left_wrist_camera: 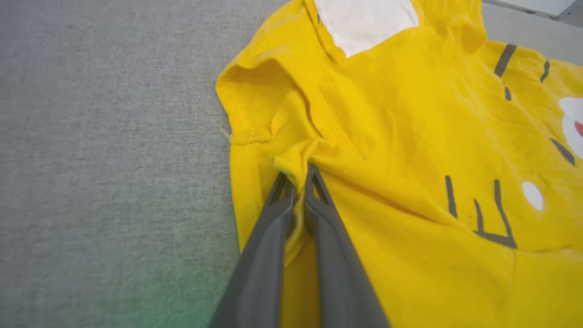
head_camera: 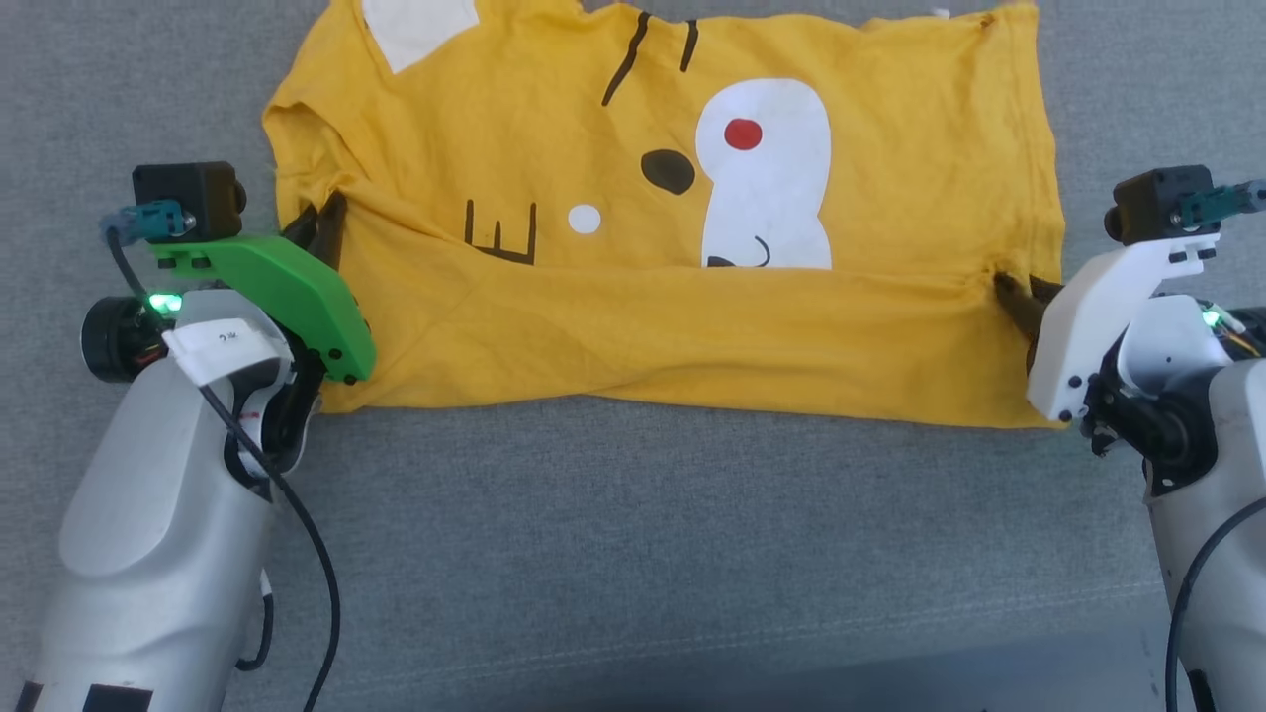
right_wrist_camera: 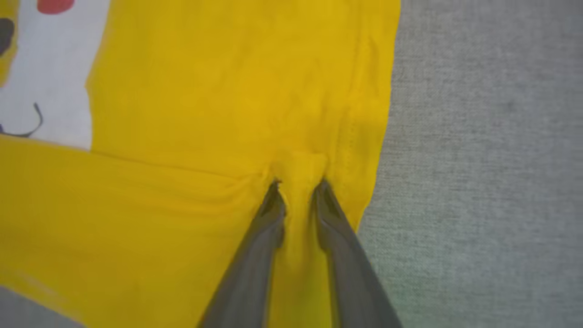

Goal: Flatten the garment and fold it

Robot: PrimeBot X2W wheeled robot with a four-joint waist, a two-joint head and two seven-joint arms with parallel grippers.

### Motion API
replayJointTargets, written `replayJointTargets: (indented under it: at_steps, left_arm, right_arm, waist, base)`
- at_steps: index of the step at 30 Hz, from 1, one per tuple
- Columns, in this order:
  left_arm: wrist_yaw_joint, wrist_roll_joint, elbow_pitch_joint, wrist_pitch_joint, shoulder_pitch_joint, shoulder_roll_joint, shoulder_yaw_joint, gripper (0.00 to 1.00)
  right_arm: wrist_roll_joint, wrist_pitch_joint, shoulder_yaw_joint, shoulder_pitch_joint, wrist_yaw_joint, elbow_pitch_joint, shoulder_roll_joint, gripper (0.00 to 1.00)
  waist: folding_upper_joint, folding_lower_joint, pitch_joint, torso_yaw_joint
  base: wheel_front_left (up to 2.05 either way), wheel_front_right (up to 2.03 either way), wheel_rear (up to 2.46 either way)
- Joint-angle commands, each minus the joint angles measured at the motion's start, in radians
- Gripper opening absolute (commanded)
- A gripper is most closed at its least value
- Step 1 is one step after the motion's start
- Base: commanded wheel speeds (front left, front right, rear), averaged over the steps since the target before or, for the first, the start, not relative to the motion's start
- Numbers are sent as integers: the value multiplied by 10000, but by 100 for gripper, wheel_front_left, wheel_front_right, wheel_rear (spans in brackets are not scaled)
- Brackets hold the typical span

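The mustard-yellow garment [head_camera: 643, 316] lies spread on the grey surface, its near part folded up over the lower edge of the white, red and black print. My left gripper [head_camera: 324, 213] is at its left side below the sleeve. In the left wrist view the left gripper [left_wrist_camera: 298, 175] is shut on a small ridge of the garment [left_wrist_camera: 410, 136]. My right gripper [head_camera: 1019, 287] is at the right edge of the fold. In the right wrist view the right gripper [right_wrist_camera: 299, 184] stands a little open, a pucker of the garment [right_wrist_camera: 205, 91] lying between the fingers.
The grey fabric surface [head_camera: 633, 544] runs bare in front of the garment and on both sides. A darker strip [head_camera: 890, 682] marks the surface's near edge. A pale object [left_wrist_camera: 537, 5] shows at the far corner of the left wrist view.
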Motion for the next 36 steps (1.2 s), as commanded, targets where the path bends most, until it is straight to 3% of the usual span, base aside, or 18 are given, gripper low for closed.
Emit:
replayJointTargets:
  at_steps: [1, 10, 13, 18, 23, 28, 35, 36]
  left_arm:
    - [-43, 88, 84, -231, -160, -62, 16, 100]
    - [201, 32, -742, -2079, 1173, -75, 577, 100]
    - [477, -121, -1134, -1988, 2234, -79, 651, 100]
    - [1095, -481, -1731, -394, 3370, -56, 427, 100]
    - [1774, -452, -2071, 1366, 3293, 212, 140, 100]
    - [2075, -295, -1770, 2829, 2778, 528, -242, 100]
    - [2110, -302, -746, 4182, 2477, 808, -642, 100]
    - [2143, -366, -697, 4243, 2514, 801, -611, 59]
  right_arm:
    - [82, -78, -29, 395, -19, 229, 49, 100]
    - [554, -1454, -1590, 1827, -19, -1115, 399, 100]
    - [832, -1496, -1991, 2524, -19, -1703, 686, 100]
    - [940, -1257, -2422, 3412, -19, -2609, 831, 100]
    - [915, -1126, -2592, 3547, -19, -3125, 1062, 100]
    - [919, -1183, -2388, 3462, -19, -3284, 1247, 100]
    - [842, -1345, -2173, 3412, -19, -3265, 1301, 100]
    - [769, -1349, -2153, 3431, -19, -3266, 1269, 100]
  waist:
    - [0, 0, -389, 107]
    - [0, 0, -1747, 277]
    - [0, 0, -2056, 354]
    - [0, 0, -2144, 438]
    - [0, 0, -1943, 272]
    - [0, 0, -1616, -37]
    - [0, 0, -1266, -458]
    - [0, 0, -1245, -495]
  base:
    - [0, 0, 0]
    - [0, 0, 0]
    - [0, 0, 0]
    - [0, 0, 0]
    - [0, 0, 0]
    - [0, 0, 0]
    - [0, 0, 0]
    - [0, 0, 0]
